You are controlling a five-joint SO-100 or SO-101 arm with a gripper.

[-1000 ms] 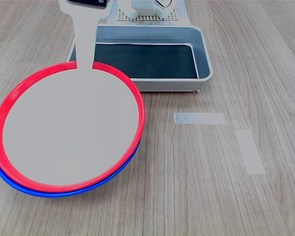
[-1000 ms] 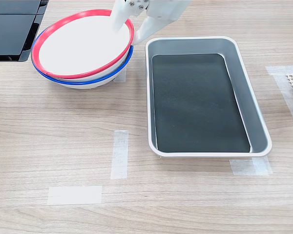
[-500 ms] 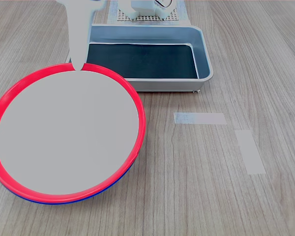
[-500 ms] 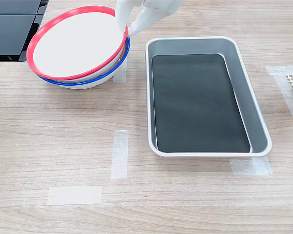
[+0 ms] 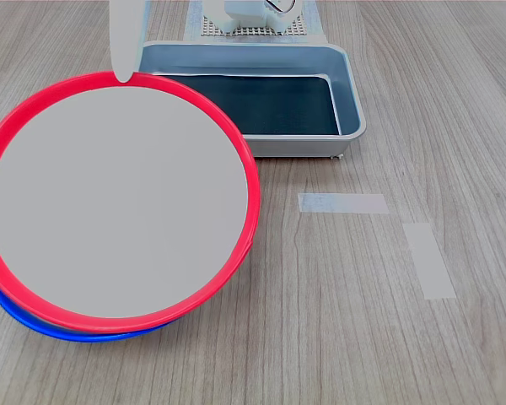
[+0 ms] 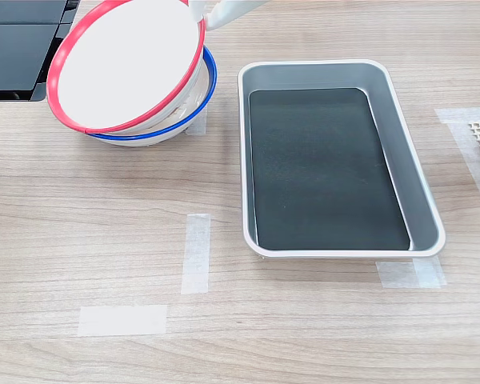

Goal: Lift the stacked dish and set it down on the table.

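1. Raised higher than half a second ago, the stacked dish (image 6: 126,64) now tilts steeply, its gripped edge up and its far edge low over the blue-rimmed plate (image 6: 198,108) beneath.
2. Table (image 6: 224,320) spreads wide below the gripper, bare wood grain crossed by pale tape strips (image 6: 196,252); open space lies on the tray-less side of the stack.
3. Metal tray (image 6: 400,160) sits just beside the gripper, toward the second exterior view's right, its dark bottom empty.
4. Red-rimmed dish hangs from the gripper (image 6: 202,18) by one rim point, its face slanting down and away toward the second exterior view's left; the single arm carries all of it.
5. White fingers (image 5: 125,42) pinch the rim narrowly in both exterior views, holding the dish at its top edge.
6. Judged from this, the lift is under way; the next move turns on swinging the low edge clear of the blue plate before lowering onto wood.
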